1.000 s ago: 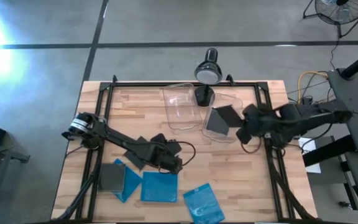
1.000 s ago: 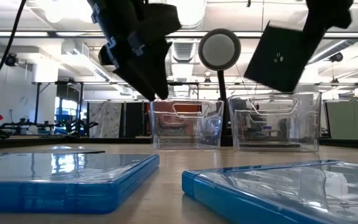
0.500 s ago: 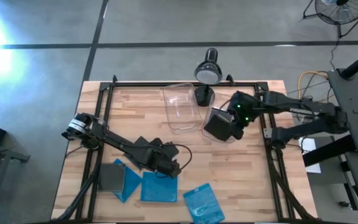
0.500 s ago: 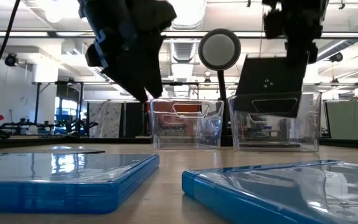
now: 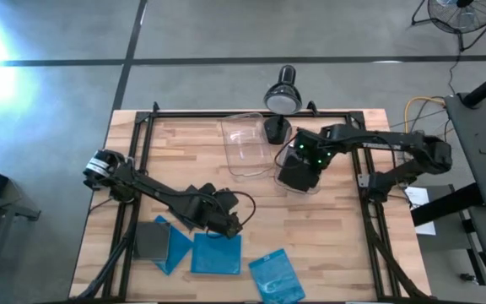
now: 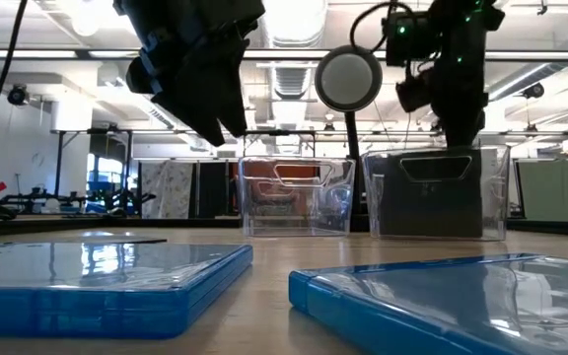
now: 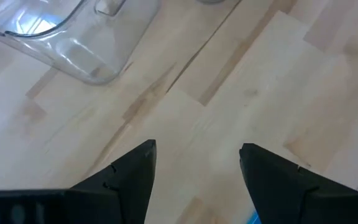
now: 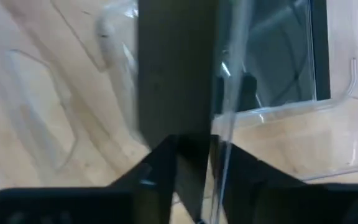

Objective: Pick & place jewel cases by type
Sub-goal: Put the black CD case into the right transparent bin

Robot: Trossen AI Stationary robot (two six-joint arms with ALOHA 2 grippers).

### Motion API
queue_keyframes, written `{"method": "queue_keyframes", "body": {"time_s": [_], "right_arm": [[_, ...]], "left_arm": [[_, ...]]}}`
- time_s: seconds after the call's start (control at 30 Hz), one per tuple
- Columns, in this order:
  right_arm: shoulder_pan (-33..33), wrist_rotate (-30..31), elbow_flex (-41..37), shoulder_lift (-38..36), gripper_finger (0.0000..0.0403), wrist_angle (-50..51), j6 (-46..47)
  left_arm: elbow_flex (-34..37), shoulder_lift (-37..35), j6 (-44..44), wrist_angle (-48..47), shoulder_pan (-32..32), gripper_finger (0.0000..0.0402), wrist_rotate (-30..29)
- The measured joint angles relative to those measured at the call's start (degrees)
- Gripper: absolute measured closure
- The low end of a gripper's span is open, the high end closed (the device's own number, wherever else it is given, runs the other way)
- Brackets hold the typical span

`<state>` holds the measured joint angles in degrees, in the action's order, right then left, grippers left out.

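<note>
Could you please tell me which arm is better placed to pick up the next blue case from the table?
Left. The left gripper hovers with open jaws just above the translucent blue square jewel case, while the right gripper is at the right clear plastic bin, jaws opening to let go of a dark grey jewel case.

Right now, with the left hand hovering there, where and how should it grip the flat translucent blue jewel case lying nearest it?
Probably from straight above: the flat translucent blue jewel case lies flat, so pinch across opposite edges. Left hand is open beside it.
</note>
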<state>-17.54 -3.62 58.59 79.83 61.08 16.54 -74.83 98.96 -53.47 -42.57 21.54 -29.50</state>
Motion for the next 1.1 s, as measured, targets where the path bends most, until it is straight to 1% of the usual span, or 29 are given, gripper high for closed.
{"method": "queue_keyframes", "body": {"time_s": [0.07, 0.1, 0.17, 0.23, 0.27, 0.33, 0.37, 0.4, 0.47, 0.6, 0.67, 0.77, 0.9, 1.0, 1.1], "right_arm": [[0.04, 3.62, 0.03, 1.29, 0.0261, 0.06, -0.09], [0.02, 6.78, 0.25, 1.74, 0.0243, 0.55, -0.07], [0.31, 17.77, 1.08, 1.87, 0.0213, 2.22, 2.40], [1.33, 30.60, 2.43, 0.91, 0.0193, 3.56, 6.75], [2.02, 36.06, 3.16, -0.02, 0.0185, 3.66, 7.91], [3.89, 44.34, 4.95, -2.25, 0.0175, 3.18, 9.26], [4.86, 47.49, 5.95, -3.31, 0.0172, 2.88, 10.02], [5.57, 49.37, 6.87, -4.26, 0.0170, 2.64, 10.60], [6.14, 49.25, 8.77, -5.94, 0.0168, 2.61, 12.88], [6.16, 38.53, 10.95, -8.92, 0.0168, 2.51, 21.21], [7.15, 33.34, 10.90, -9.93, 0.0168, 2.44, 26.40], [10.05, 27.55, 10.11, -10.55, 0.0168, 2.25, 32.27], [16.43, 21.51, 8.79, -10.05, 0.0168, -0.56, 38.12], [21.80, 19.47, 8.15, -9.33, 0.0168, -4.84, 42.07], [26.96, 18.90, 7.93, -7.97, 0.0168, -10.94, 42.46]], "left_arm": [[0.12, 0.00, 0.01, -0.01, 0.00, 0.0188, 0.00], [0.14, 0.00, 0.02, -0.09, 0.00, 0.0188, 0.00], [0.14, 0.00, 0.04, -0.39, 0.00, 0.0188, -0.04], [0.14, 0.00, 0.04, -1.32, 0.00, 0.0188, -0.14], [0.14, -0.01, 0.06, -1.80, 0.00, 0.0188, -0.16], [0.14, -0.12, 0.06, -3.24, 0.00, 0.0188, -0.17], [0.14, -0.25, 0.07, -3.95, 0.00, 0.0188, -0.20], [0.14, -0.45, 0.09, -4.61, 0.00, 0.0188, -0.20], [0.14, -0.81, 0.25, -6.20, -0.07, 0.0188, -0.23], [0.37, -2.71, 1.33, -11.24, -0.49, 0.0188, -0.32], [1.97, -4.55, 0.52, -13.82, -1.18, 0.0188, -0.51], [8.32, -9.02, -3.29, -14.92, -2.68, 0.0188, -0.01], [19.89, -17.81, -8.95, -12.15, -4.74, 0.0188, 4.48], [27.41, -24.23, -10.08, -8.11, -4.88, 0.0188, 7.44], [32.49, -29.12, -10.14, -6.15, -4.93, 0.0188, 8.33]]}}
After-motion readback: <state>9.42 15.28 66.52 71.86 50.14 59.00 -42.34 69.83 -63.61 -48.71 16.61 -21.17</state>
